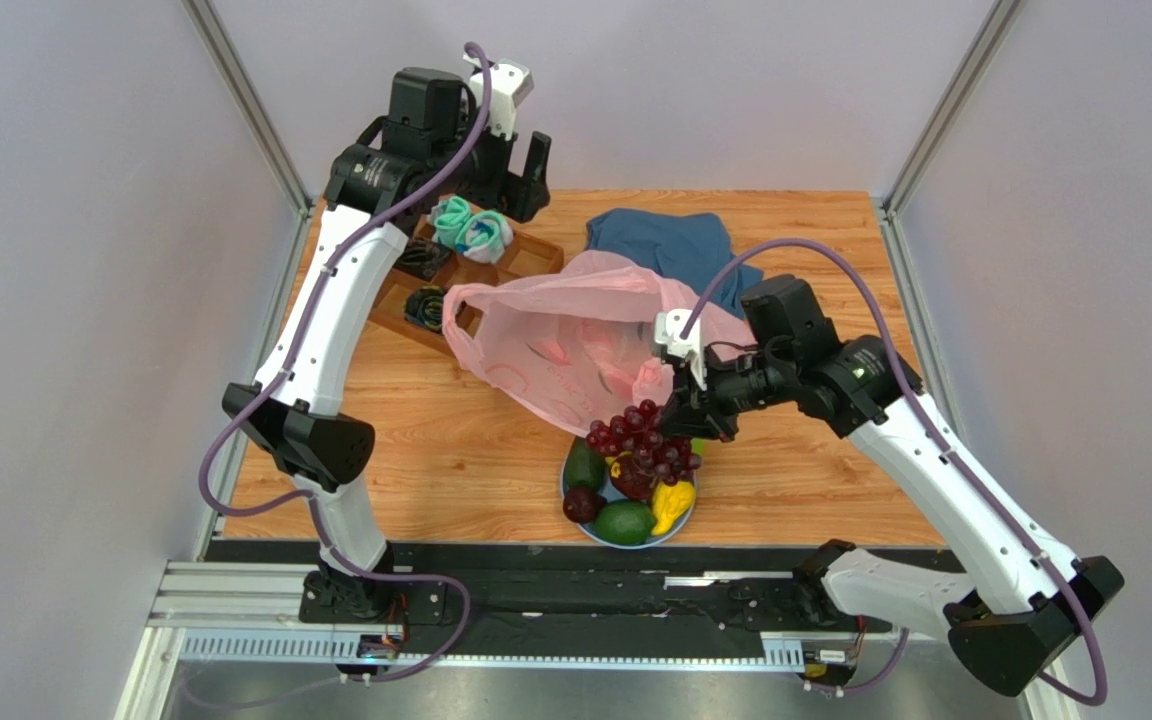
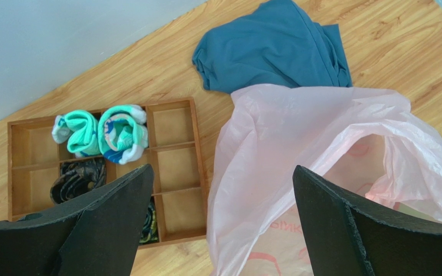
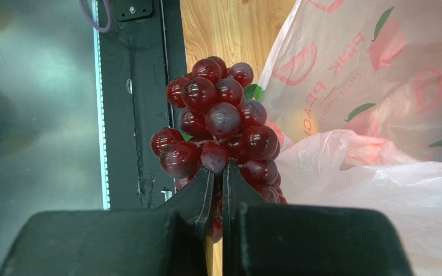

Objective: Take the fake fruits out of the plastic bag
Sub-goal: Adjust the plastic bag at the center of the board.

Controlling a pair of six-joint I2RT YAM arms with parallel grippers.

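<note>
Right claw (image 3: 217, 172), clamped on the grape bunch (image 3: 220, 123), holds it over the far part of the plate (image 1: 642, 545) of fake fruits (image 1: 630, 510), just nearward of the plastic bag (image 1: 567, 338), so I judge the drop lies straight below; the left claw (image 2: 220, 172) gapes empty, well away.

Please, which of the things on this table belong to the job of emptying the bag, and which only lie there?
For the job:
- crinkly translucent pink plastic bag
- dark red plastic grape bunch, gripped by the right gripper
- heap of small plastic fruits near the bag

Just lying about:
- crumpled dark blue cloth
- wooden compartment tray with rolled teal socks
</note>
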